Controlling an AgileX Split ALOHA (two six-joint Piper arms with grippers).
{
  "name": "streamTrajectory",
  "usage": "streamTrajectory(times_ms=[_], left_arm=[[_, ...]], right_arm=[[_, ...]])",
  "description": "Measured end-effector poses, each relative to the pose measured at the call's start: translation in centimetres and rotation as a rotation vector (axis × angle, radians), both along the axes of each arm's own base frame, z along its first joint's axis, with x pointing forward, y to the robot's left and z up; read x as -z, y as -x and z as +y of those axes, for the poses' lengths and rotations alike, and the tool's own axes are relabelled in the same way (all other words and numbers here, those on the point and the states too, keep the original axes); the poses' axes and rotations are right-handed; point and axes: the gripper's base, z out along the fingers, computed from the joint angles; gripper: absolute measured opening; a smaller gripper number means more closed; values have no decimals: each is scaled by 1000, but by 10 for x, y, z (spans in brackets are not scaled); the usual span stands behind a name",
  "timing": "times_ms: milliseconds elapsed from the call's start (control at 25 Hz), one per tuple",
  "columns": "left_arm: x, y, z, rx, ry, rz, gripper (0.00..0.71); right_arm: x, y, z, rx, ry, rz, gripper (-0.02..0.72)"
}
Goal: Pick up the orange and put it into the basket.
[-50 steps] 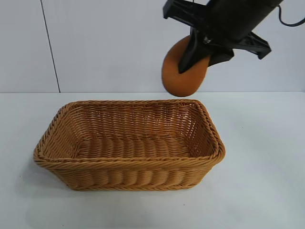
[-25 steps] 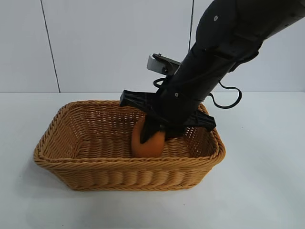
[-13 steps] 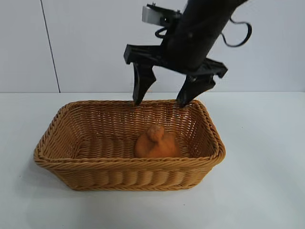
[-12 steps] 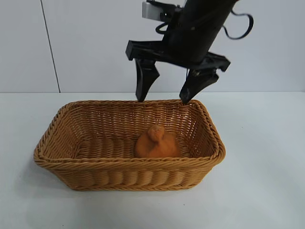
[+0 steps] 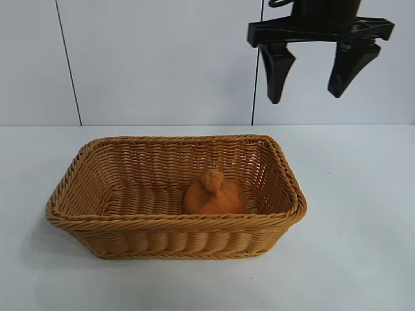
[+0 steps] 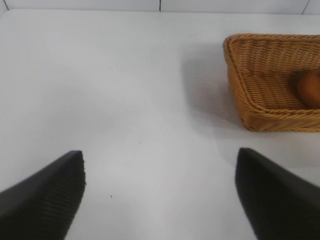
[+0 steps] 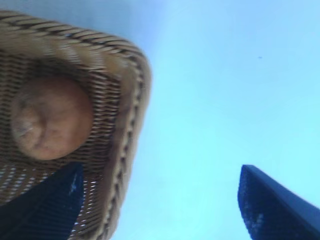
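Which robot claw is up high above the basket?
The right gripper, open and empty, hangs above the basket's far right corner. The left gripper sits away over bare table.

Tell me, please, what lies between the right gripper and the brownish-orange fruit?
Only open air, in the exterior view: the open right gripper hangs above the tan wicker basket holding the dull brownish-orange fruit.

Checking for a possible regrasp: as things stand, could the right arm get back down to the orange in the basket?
Probably yes. The right end effector hangs open above the basket; the orange lies uncovered inside, nothing between them.
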Motion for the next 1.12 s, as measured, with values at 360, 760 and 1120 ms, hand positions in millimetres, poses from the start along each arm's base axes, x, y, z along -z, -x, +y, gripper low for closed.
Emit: streamTrajectory(times_ms=[360,760,1120], left_arm=[[0,0,0,0,0,0,584],[0,0,0,0,0,0,584],[0,0,0,0,0,0,584]], right_arm=[[0,-22,-138,333,17,8,580],[10,22,-171,391,-3,104,580],[3,139,-157,371,-21,137,580]])
